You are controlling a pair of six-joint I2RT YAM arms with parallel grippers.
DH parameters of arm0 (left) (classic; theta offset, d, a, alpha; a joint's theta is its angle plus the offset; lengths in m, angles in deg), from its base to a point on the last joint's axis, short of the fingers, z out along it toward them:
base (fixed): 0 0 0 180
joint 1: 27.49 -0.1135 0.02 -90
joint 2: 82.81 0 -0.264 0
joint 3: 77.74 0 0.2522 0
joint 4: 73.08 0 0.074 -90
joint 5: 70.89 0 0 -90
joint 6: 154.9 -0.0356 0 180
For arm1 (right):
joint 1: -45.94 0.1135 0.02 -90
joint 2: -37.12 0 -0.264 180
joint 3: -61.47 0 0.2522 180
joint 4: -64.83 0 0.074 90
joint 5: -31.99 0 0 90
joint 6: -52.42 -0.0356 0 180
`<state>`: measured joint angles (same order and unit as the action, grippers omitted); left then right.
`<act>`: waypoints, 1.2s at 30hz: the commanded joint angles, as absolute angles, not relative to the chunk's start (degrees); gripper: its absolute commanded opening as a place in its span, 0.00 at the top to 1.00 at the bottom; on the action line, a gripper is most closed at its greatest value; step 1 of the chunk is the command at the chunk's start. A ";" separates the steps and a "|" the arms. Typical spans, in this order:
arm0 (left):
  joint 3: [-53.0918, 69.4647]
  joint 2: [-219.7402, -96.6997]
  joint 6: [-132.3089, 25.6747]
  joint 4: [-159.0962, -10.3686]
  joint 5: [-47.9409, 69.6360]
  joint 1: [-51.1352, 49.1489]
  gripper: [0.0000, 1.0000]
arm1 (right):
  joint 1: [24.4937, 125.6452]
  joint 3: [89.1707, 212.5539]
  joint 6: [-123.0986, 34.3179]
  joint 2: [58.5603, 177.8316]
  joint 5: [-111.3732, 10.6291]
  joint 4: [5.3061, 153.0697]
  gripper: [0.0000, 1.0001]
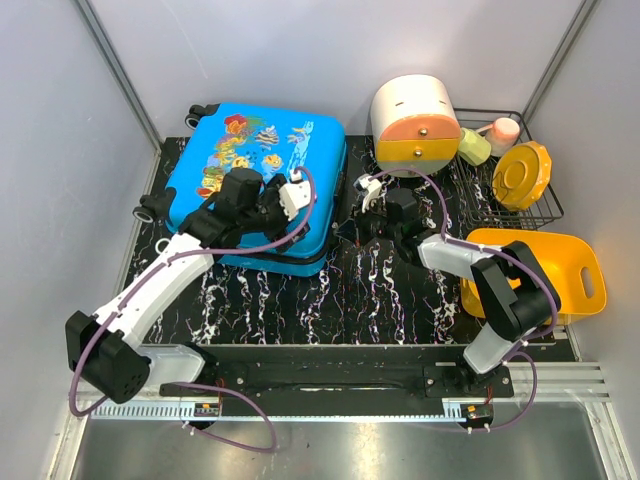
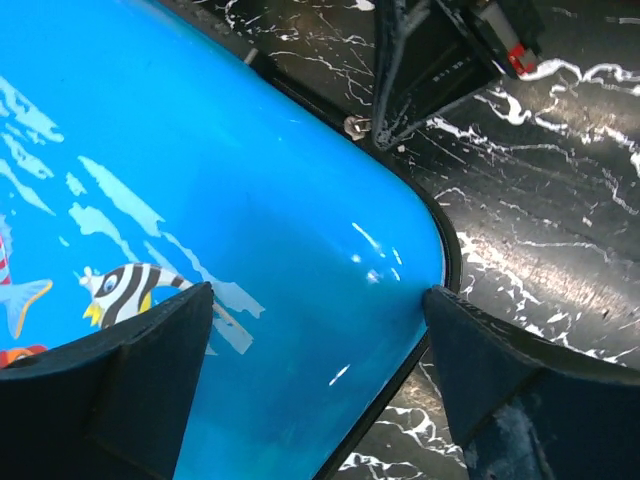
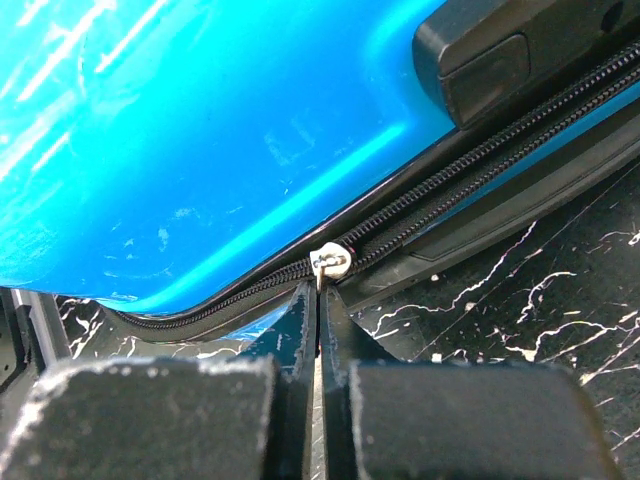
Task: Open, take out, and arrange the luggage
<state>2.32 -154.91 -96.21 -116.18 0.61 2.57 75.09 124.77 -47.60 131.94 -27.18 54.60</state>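
Right wrist view: right gripper [image 3: 318, 300] has its fingers pressed together. A thin pale strip runs down between them from the zipper pull [image 3: 330, 262], so it looks to be pinching the pull's tab. The slider sits just past the fingertips, on the zipper track [image 3: 470, 170] that runs away up and to the right of the gripper. A black trim block [image 3: 500, 50] lies further along the same edge.

Luggage [image 3: 180, 130] lies flat on the black marbled surface [image 1: 380, 280], shell side up. Its rounded corner fills the space just ahead of and above the right gripper.

Left wrist view: left gripper [image 2: 318, 300] is spread wide and holds nothing. The glossy blue corner lies directly under it, between the two fingers. Cannot tell whether the pads touch the shell.

Handling, as judged:
- The hard shell is stiff and smooth, with highlights showing a slick finish. A pinch on the bare panel would likely slide off.
- The case is bulky next to either gripper and probably too wide to grasp across.
- The tab is the right hold for opening. It is small and thin, so the pull should follow the track line closely, especially round the corner curve, or the tab may slip free.
- Pressing down on the lid with the left gripper would stop the case skating on the surface while the zip is drawn.
- To lift the lid later, the rim edge or the trim looks a better purchase than the panel.
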 commanded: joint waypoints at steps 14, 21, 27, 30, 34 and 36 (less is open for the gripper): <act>19.95 -155.06 -82.67 -121.48 -8.95 -27.86 0.01 | 75.03 127.70 -53.39 127.38 -17.23 52.05 1.00; 24.61 -161.38 -76.78 -118.82 9.87 -11.24 0.01 | 75.03 125.33 -57.44 127.55 -17.67 47.13 1.00; 16.38 -155.52 -99.32 -131.13 -8.12 -11.50 0.01 | 74.86 127.61 -55.16 129.05 -18.38 48.09 1.00; 7.05 -146.47 -109.00 -130.34 -7.44 -10.36 0.02 | 74.86 129.19 -55.24 129.66 -17.24 48.18 1.00; 0.54 -139.95 -106.92 -130.51 -6.03 -9.65 0.05 | 74.77 131.47 -57.08 128.09 -16.70 48.01 1.00; -1.92 -138.37 -105.16 -130.61 -5.59 -9.65 0.07 | 74.77 132.70 -57.79 126.77 -16.27 48.01 1.00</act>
<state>0.92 -141.29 -103.64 -132.29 -4.25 -9.62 74.56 126.10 -55.14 131.90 -22.75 56.03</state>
